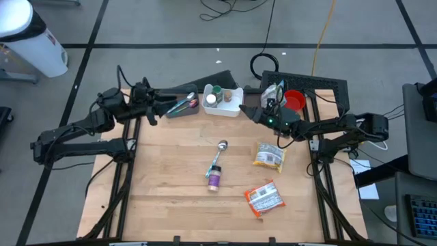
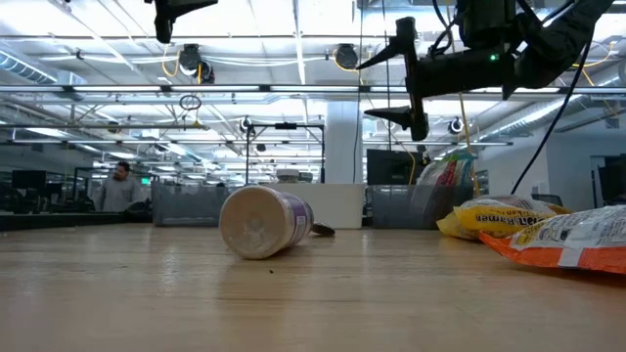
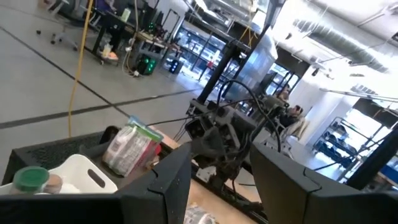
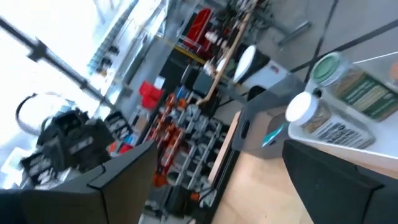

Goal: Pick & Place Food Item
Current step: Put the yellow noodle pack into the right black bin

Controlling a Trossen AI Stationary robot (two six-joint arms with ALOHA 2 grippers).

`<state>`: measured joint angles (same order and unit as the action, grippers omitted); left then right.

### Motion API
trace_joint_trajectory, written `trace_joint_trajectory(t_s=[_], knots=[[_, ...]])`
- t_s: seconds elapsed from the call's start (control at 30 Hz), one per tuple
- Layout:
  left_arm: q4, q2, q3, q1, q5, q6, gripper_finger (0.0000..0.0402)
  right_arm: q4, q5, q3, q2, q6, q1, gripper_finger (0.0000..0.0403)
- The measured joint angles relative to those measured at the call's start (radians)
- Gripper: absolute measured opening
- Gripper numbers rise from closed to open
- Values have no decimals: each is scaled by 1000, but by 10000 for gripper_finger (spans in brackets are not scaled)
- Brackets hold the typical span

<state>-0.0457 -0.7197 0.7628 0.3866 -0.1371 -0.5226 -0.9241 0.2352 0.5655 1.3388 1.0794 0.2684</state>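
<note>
From above, we are counting two snack bags (image 1: 268, 156) (image 1: 263, 199), one bottle (image 1: 214, 179) and one spoon (image 1: 221, 147) lying on the surface (image 1: 164, 184). Low down, the right gripper (image 2: 406, 90) is hanging wide-fingered. At the wrists, left gripper (image 3: 214, 180) fingers are standing apart, empty; two jars (image 4: 323, 68) (image 4: 305, 109) are showing.

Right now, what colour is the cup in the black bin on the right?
Red cup; clearest in the high view.

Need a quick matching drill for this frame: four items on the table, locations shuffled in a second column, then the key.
Items:
1. purple-capped bottle
2. orange snack bag
3. yellow snack bag
4. white bin

Places:
A. nearest the front edge, right of centre
B. back edge, holding jars
C. lying at table centre, by a spoon
D. just below the right gripper

Pairs: 1-C, 2-A, 3-D, 4-B
</note>
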Motion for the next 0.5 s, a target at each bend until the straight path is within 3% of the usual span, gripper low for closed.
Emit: trace_joint_trajectory(t_s=[0.37, 0.5], knots=[[-113, 0, 0, 0, 12, 44, 170, 6, 54, 0, 0, 25, -2, 339], [-105, -1, 0, 0, 11, 105, 170, -115, 27, 4, 1, 11, -3, 339]])
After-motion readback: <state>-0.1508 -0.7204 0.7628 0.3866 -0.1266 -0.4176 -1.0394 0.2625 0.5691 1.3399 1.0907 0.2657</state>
